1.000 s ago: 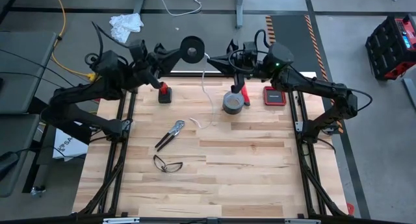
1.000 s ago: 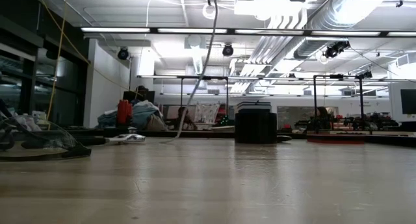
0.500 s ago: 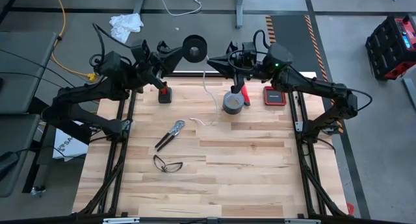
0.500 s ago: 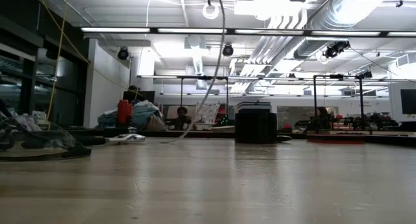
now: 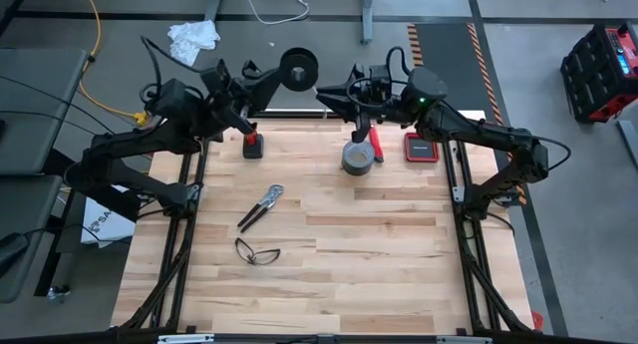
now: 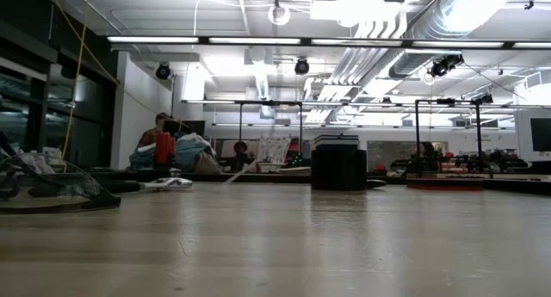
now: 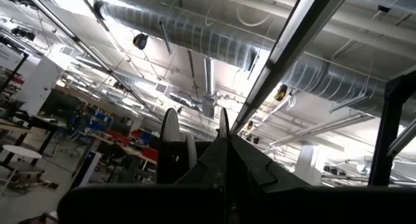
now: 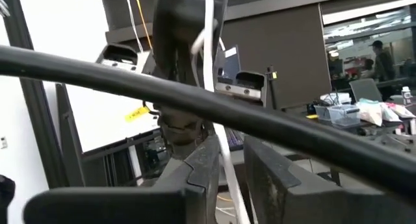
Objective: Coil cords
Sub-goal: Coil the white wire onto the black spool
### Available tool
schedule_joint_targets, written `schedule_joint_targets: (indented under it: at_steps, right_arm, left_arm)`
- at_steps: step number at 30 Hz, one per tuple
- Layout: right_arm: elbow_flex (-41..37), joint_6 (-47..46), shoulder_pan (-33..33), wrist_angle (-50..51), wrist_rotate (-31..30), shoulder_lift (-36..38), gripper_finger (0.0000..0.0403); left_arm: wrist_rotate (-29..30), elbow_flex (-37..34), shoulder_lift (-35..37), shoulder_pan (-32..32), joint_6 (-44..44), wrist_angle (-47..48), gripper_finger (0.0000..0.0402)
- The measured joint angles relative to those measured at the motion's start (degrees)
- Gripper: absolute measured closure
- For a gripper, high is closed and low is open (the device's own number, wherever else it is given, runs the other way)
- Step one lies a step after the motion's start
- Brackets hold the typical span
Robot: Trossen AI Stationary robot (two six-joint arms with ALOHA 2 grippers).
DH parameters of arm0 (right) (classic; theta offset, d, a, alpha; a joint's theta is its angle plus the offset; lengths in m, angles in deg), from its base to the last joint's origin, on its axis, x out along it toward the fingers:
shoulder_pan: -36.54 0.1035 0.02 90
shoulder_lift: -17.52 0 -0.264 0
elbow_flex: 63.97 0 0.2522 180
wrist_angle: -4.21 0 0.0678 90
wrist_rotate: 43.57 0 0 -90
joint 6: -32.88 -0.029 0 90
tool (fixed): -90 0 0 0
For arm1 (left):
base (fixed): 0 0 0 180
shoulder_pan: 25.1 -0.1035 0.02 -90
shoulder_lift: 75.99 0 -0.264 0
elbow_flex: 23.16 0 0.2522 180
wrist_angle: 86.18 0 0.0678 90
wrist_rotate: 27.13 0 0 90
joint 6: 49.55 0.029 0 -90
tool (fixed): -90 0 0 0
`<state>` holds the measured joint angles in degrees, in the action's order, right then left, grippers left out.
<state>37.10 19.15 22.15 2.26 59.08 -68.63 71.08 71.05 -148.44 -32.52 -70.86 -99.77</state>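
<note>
Left arm: reaches in from about nine o'clock toward the table's far edge, raised off the wood.
Left gripper (image 5: pixel 267 75): fingers clamped tight on the black spool (image 5: pixel 297 68) — held up in the air at roughly eleven o'clock, past the far edge of the table (image 5: pixel 329 284).
Cord: the thin white cord (image 8: pixel 214 113) runs from the spool toward the right gripper; from above it is too fine for me to follow, though the right wrist view shows it as a pale line passing between that arm's fingers.
Right gripper (image 5: pixel 334 93): at about twelve o'clock, just beside the spool, its jaws parted a little with the cord between them — whether they pinch it I cannot tell.
On the table, left to right: safety glasses (image 5: pixel 255 251) and pliers (image 5: pixel 261 205) toward the middle, a red-topped block (image 5: pixel 252 143), the grey tape roll (image 5: pixel 357 157), a red-handled tool (image 5: pixel 376 145), a red box (image 5: pixel 421 147) at one o'clock.
</note>
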Motion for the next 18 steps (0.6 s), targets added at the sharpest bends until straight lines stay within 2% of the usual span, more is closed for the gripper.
schedule_joint_targets:
  at_steps: [8, 18]
  right_arm:
    - [0.0, 2.3, 1.1, 4.4, -0.6, 0.0, 0.0336]
    - [0.0, 2.4, 1.1, 5.2, -0.7, 0.0, 0.0336]
  left_arm:
    - [0.0, 0.0, 0.0, -0.1, 0.0, -2.2, 0.0401]
    - [-0.1, 0.0, 0.0, -0.1, 0.1, -2.5, 0.0401]
